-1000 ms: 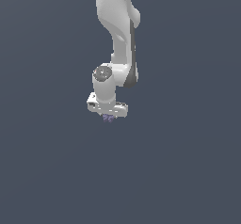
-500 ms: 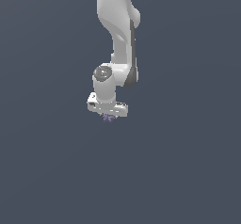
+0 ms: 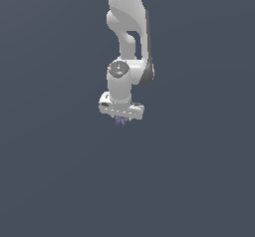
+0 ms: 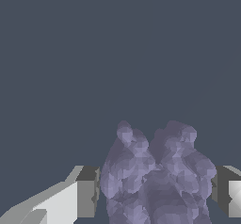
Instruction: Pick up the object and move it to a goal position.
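The white arm hangs down in the middle of the exterior view. Its gripper [image 3: 121,120] points down, and the tiny purple-lilac lumpy object [image 3: 120,121] shows just under the white hand, between the fingers. In the wrist view the object [image 4: 155,176] fills the gap between the two dark-tipped fingers [image 4: 87,190], lumpy with knobbly tips. The fingers stand close against its sides, shut on it.
A plain dark grey-blue surface [image 3: 199,181] fills both views. Nothing else shows on it.
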Controlling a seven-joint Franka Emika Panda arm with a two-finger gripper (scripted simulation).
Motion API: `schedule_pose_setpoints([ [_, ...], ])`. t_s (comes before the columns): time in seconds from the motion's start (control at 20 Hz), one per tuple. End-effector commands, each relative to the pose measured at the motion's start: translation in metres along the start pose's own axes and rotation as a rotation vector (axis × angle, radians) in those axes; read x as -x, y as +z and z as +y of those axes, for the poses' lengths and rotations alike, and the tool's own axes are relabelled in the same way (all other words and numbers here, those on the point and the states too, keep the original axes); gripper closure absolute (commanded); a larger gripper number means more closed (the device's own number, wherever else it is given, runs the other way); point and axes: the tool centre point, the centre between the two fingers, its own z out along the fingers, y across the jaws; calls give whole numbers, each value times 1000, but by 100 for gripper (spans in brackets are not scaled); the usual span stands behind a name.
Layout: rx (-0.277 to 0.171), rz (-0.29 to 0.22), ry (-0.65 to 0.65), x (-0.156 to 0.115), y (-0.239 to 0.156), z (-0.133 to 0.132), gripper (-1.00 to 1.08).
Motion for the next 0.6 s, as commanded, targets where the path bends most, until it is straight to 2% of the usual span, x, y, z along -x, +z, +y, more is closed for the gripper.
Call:
schedule_pose_setpoints([
  [0.0,0,1,-1,6,-15,-17,108],
  [0.55,1,0,-1,31,-84,-94,108],
])
